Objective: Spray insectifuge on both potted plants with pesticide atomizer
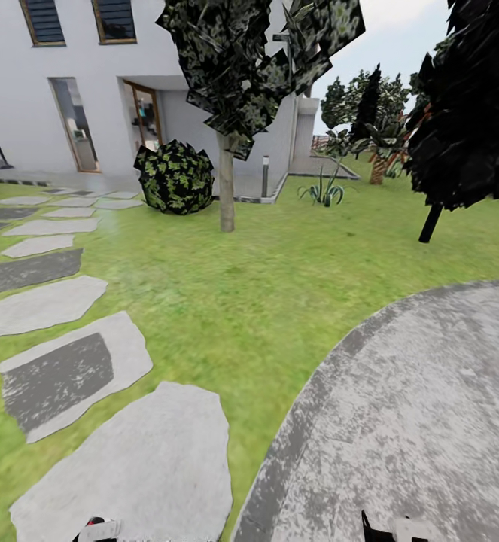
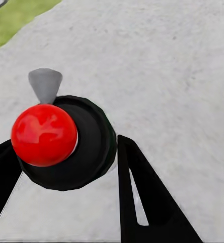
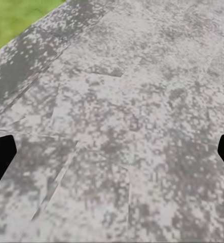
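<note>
We look out from the head camera over the garden, a green lawn with a white house at the far side. We take the slim-trunked tree in the middle of the lawn as our landmark. Just to its left, close to the house wall, stands a round dark bush with pale-speckled leaves. To the tree's right and further back, a spiky green plant grows from the grass, and beyond that we see a palm tree. A large dark-leaved tree stands well to the right of our landmark. From the house a run of grey and white stepping stones comes toward us on the tree's left. On the near side of the tree, to its right, the round grey paved patio curves in.

In the left wrist view, our left gripper holds the pesticide atomizer: the two dark fingers sit against either side of its dark round body. We see the bottle from above, with its red knob and grey nozzle. Pale grey stone lies beneath it. We cannot see whether the bottle holds any liquid.

In the right wrist view, our right gripper has its dark fingertips spread wide, with nothing between them, above the speckled grey paving.
</note>
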Controlling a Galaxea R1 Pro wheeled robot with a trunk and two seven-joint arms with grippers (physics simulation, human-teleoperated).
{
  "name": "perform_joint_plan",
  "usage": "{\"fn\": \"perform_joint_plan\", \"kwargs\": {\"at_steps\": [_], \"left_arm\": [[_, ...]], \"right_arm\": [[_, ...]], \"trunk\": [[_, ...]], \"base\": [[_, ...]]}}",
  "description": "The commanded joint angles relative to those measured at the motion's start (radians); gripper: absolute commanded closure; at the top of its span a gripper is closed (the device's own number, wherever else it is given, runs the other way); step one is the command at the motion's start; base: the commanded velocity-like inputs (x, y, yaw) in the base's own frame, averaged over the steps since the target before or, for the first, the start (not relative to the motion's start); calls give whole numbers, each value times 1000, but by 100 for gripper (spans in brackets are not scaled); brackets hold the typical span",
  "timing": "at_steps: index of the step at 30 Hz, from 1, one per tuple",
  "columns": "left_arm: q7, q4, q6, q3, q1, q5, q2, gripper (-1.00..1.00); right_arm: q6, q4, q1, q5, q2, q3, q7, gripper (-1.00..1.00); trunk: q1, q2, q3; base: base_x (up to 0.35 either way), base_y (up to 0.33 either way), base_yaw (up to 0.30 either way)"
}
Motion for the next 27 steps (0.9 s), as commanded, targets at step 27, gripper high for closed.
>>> {"fn": "perform_joint_plan", "kwargs": {"at_steps": [27], "left_arm": [[0,1,-4,5,-1,-5,-2,100]], "right_arm": [[-3,0,0,1,0,-3,1,-100]], "trunk": [[0,0,-1]], "base": [[186,47,279]]}}
